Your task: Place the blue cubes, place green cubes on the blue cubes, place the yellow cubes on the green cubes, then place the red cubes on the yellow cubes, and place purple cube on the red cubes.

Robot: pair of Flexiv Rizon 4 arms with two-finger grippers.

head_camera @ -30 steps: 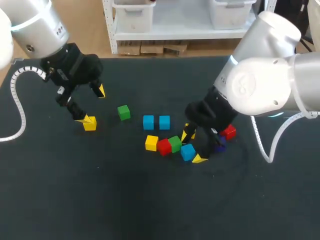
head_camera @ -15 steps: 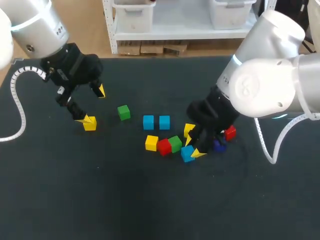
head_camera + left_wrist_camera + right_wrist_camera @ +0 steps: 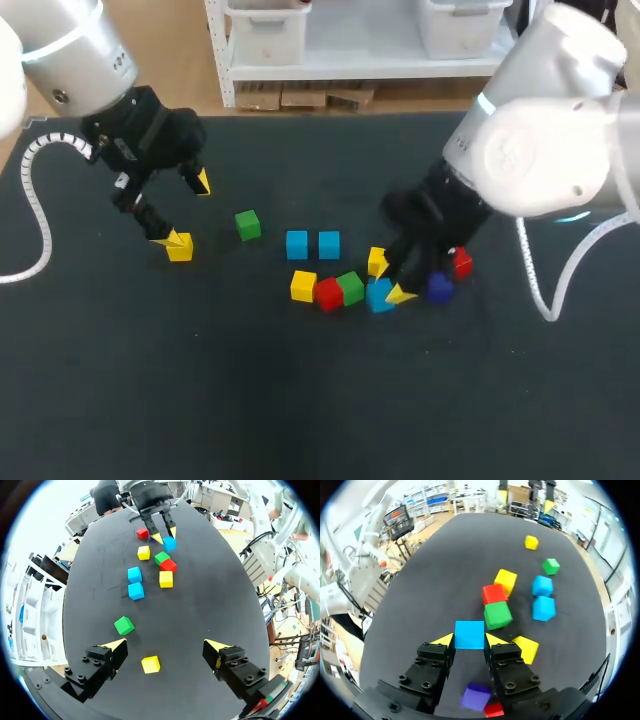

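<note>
Blue cube inside right tool

I can read no text, number, label or sign in any of my views. The cubes on the counter show me only plain coloured faces, and no marking on the arms is legible from here.
</note>
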